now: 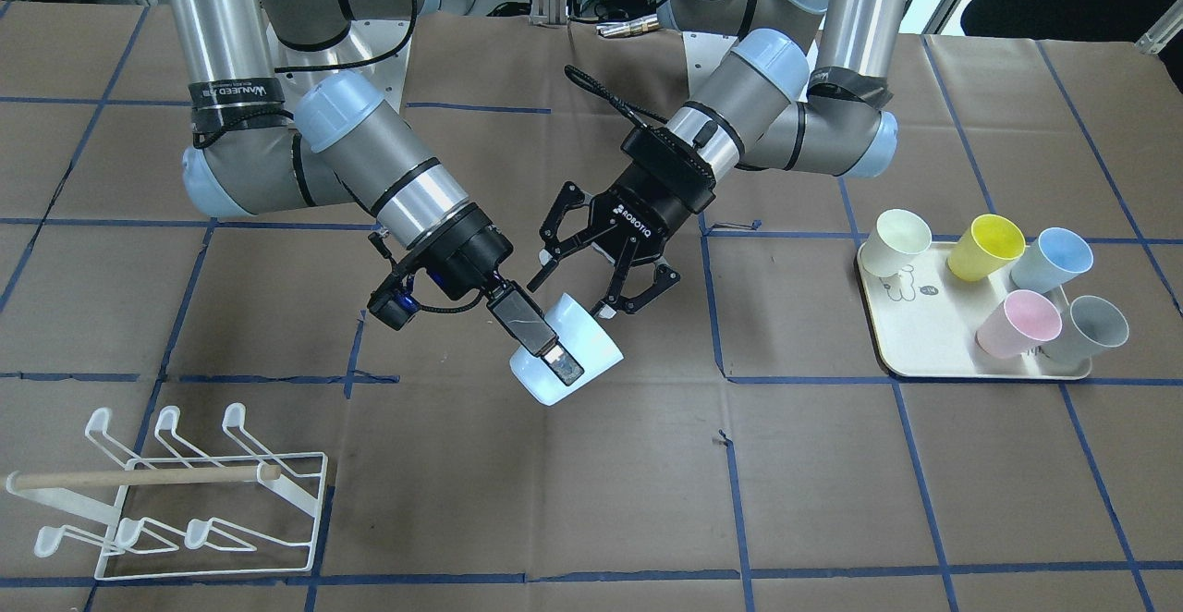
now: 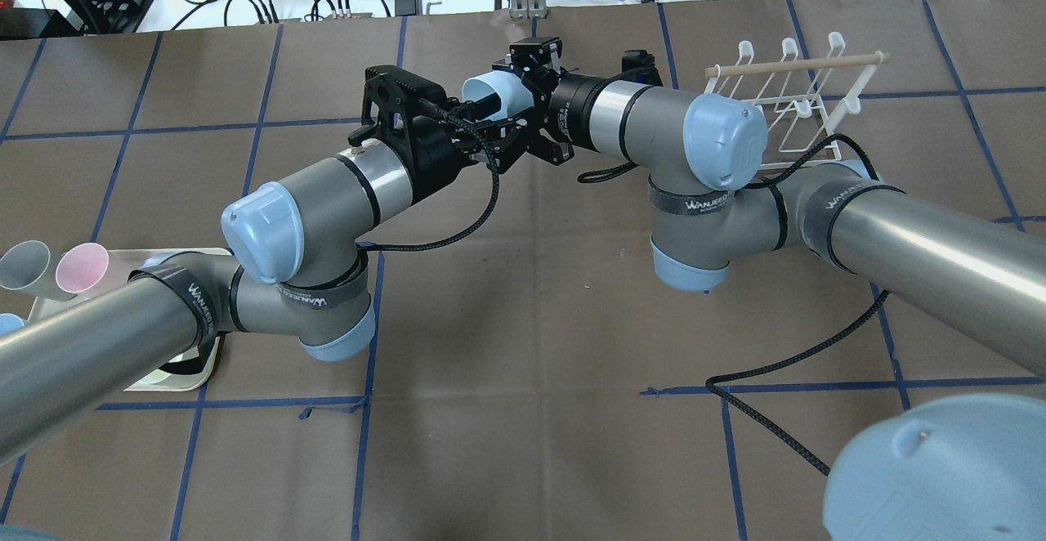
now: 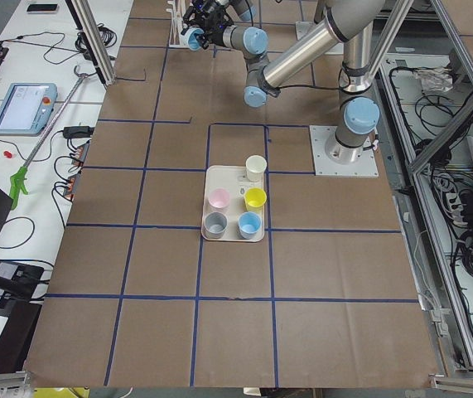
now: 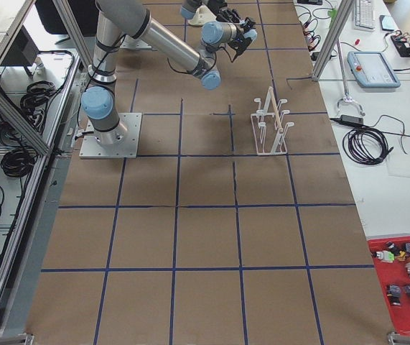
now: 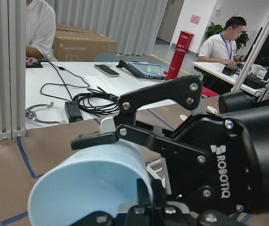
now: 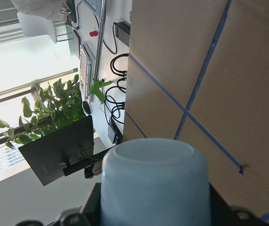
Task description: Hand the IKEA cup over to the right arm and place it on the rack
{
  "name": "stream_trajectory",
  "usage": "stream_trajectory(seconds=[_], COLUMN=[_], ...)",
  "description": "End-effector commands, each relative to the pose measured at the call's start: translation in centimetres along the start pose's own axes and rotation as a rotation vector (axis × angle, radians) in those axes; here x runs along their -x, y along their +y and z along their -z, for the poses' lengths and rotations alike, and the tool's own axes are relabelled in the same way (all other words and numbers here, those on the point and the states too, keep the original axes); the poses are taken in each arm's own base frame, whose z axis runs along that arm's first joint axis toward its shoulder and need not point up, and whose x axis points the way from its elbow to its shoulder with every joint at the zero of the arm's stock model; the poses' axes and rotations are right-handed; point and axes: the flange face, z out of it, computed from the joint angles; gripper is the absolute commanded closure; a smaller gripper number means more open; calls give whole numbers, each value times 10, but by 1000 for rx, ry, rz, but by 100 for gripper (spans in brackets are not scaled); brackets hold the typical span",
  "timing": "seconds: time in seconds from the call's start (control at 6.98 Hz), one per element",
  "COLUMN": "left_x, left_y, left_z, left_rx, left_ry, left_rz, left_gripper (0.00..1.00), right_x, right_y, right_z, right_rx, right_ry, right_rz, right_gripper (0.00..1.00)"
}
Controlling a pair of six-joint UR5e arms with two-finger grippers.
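A pale blue cup (image 1: 596, 346) hangs on its side above the middle of the table. My right gripper (image 1: 557, 360) is shut on it, with one black finger (image 1: 536, 330) lying across its side. My left gripper (image 1: 575, 290) is open, its fingertips spread on either side of the cup's mouth end. In the overhead view the cup (image 2: 496, 91) sits between the two wrists. The left wrist view shows the cup (image 5: 87, 183) close up with the right gripper's finger (image 5: 96, 137) on it. The right wrist view shows the cup (image 6: 155, 183) between its jaws. The white wire rack (image 1: 185, 492) stands empty on my right side.
A cream tray (image 1: 924, 339) with a bear drawing sits on my left side. It holds cream (image 1: 901, 240), yellow (image 1: 987, 247), and several other cups. The rack also shows in the overhead view (image 2: 805, 91). Blue tape lines cross the brown table.
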Motion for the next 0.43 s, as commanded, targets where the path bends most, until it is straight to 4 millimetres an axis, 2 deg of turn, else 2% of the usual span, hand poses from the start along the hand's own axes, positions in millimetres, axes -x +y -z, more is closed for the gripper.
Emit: stream_trajectory(seconds=[0.0, 0.14, 0.29], left_x=[2, 7, 21], left_y=[-4, -5, -10], left_z=[6, 11, 19], left_rx=[-8, -9, -22], left_ry=[-6, -20, -46], left_rz=[0, 7, 15], left_gripper=[1, 1, 1], right_x=[0, 0, 2], right_y=[0, 0, -1], right_z=[0, 0, 1], right_rx=[0, 0, 0], right_ry=[0, 0, -3], right_rz=[0, 0, 3], right_gripper=[44, 44, 44])
